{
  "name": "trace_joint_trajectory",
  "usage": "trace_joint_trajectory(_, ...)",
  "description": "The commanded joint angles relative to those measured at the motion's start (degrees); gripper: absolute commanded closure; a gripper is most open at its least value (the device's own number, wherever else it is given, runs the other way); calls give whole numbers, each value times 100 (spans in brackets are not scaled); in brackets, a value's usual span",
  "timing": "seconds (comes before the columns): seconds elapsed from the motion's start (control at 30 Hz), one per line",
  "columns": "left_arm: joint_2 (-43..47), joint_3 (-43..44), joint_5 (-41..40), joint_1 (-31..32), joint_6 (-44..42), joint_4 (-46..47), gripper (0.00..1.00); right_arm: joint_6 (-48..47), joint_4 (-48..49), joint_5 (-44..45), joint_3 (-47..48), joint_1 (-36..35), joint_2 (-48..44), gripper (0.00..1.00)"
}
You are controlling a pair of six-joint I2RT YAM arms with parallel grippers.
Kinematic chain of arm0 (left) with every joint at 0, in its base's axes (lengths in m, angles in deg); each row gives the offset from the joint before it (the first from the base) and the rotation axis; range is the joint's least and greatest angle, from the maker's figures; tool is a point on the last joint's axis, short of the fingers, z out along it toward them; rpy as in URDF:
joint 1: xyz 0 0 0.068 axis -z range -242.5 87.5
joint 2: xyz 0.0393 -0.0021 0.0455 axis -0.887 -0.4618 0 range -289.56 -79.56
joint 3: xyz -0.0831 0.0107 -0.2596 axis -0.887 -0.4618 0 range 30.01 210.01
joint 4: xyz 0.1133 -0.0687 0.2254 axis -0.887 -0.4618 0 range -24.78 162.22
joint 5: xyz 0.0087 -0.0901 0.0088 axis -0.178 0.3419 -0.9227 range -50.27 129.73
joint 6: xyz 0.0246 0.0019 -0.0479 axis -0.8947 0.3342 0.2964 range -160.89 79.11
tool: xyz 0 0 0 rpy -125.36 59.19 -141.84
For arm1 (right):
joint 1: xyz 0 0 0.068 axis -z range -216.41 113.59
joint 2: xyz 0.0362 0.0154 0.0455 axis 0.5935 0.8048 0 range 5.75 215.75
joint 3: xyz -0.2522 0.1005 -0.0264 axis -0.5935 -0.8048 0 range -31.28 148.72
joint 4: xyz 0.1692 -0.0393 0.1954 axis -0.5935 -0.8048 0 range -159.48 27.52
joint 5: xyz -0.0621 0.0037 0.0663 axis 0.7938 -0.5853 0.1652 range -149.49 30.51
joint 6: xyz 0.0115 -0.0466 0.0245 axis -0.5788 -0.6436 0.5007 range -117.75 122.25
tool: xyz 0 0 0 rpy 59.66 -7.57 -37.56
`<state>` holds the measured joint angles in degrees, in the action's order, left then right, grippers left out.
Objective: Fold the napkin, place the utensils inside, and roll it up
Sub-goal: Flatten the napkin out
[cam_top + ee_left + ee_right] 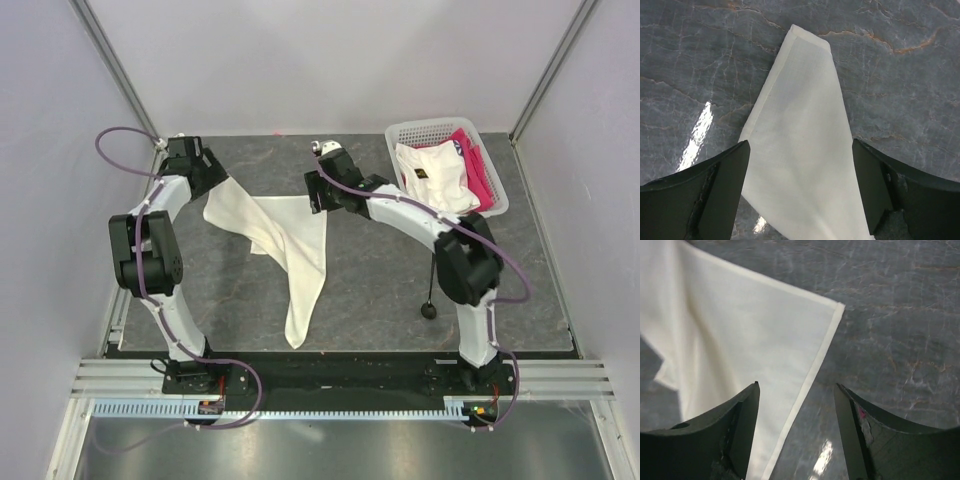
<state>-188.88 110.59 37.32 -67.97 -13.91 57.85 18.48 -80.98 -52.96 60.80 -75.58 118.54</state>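
Note:
The cream-white napkin (pixel 282 240) lies rumpled on the grey table, with a long tail running toward the near edge. My left gripper (pixel 208 182) is open over its far left corner. In the left wrist view that narrow corner (pixel 802 125) lies flat between the spread fingers (pixel 730 180) of the gripper (pixel 799 145). My right gripper (pixel 318 196) is open over the napkin's right corner. In the right wrist view the hemmed edge (pixel 812 372) runs between the parted jaws of the gripper (pixel 797 385), untouched. The black spoon (pixel 430 290) lies right of the napkin, beside the right arm.
A white mesh basket (pixel 400 132) stands at the far right, holding a white garment (pixel 432 175) and a pink cloth (pixel 478 172). Grey walls and metal frame posts close in the table on three sides.

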Motion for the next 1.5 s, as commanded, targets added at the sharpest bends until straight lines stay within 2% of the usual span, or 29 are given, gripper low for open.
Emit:
trace_joint_trajectory(0.0,-405,634,-22,20,-465,-381,11,-225,-864,796,1423,-46,1085,31)
trace_joint_trajectory(0.13,-801,1038,30,29,-615,-645,14,-340,-1252,1158,2235,-20,1955,33)
trace_joint_trajectory(0.33,-1039,1206,171,99,-712,-804,17,-366,-1287,1351,2807,-2,2536,35)
trace_joint_trajectory(0.57,-1188,1285,478,169,-869,-997,24,-454,-1287,1141,3246,77,2994,38)
trace_joint_trajectory(0.77,-1382,1391,769,170,-984,-1252,37,-428,-1252,825,3291,261,3143,39)
trace_joint_trajectory(0.83,-1382,1373,786,178,-993,-1270,46,-419,-1252,571,3291,340,3187,41)
trace_joint_trajectory(0.87,-1373,1356,786,196,-1002,-1270,55,-427,-1235,482,3291,358,3196,42)
trace_joint_trajectory(0.9,-1356,1338,821,196,-993,-1287,60,-454,-1243,368,3273,384,3205,44)
trace_joint_trajectory(0.97,-1338,1277,865,213,-993,-1296,76,-533,-1252,218,3238,420,3231,58)
trace_joint_trajectory(1.0,-1277,1242,874,248,-993,-1296,80,-542,-1252,192,3221,420,3240,63)
trace_joint_trajectory(1.03,-1250,1198,866,266,-984,-1296,83,-577,-1252,191,3194,420,3240,74)
trace_joint_trajectory(1.07,-1206,1084,831,292,-976,-1288,91,-594,-1244,200,3142,429,3232,80)
trace_joint_trajectory(1.13,-1048,856,830,345,-915,-1279,96,-577,-1261,244,3037,437,3153,95)
trace_joint_trajectory(1.17,-978,750,822,371,-888,-1253,98,-577,-1261,305,2871,446,3091,99)
trace_joint_trajectory(1.3,-443,-14,839,477,-704,-981,98,-594,-1244,534,2194,464,2635,100)
trace_joint_trajectory(1.47,980,-1832,901,855,-19,-104,98,-525,-1200,744,659,472,1572,100)
